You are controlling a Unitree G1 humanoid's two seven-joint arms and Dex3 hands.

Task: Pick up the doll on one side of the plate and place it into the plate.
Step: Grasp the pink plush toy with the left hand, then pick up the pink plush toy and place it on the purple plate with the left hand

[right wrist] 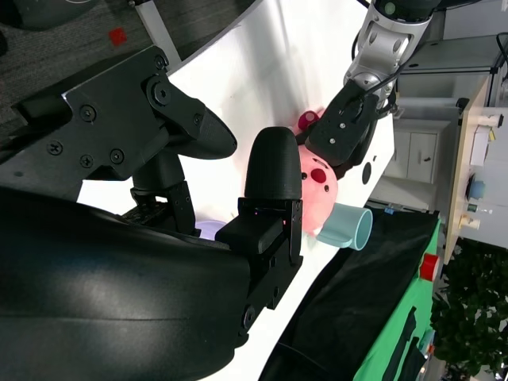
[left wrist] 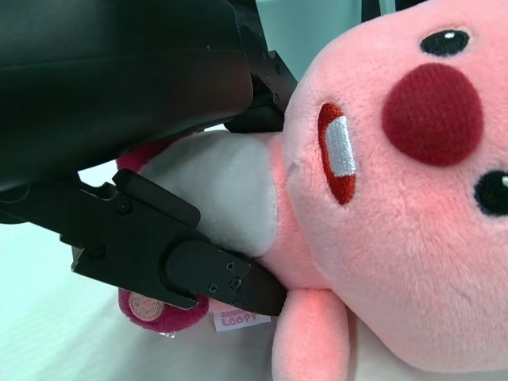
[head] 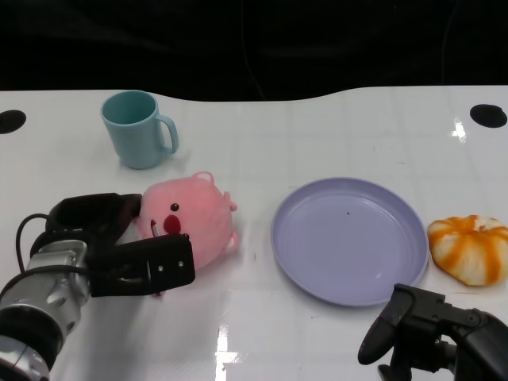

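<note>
Left hand (head: 119,246) fingers (left wrist: 198,274) clamp the pink doll (head: 194,222) at its belly and side, doll on the white desk (head: 317,119) left of the lavender plate (head: 349,238), not in it. Right hand (head: 432,333) sits at the desk's near right corner, fingers apart, grasping nothing. Desk is glossy white with glare spots, black backdrop past the far edge. Teal mug (head: 136,128) stands toward the far left, behind the doll. Orange-and-white pumpkin plush (head: 470,249) lies just beside the plate's right rim.
</note>
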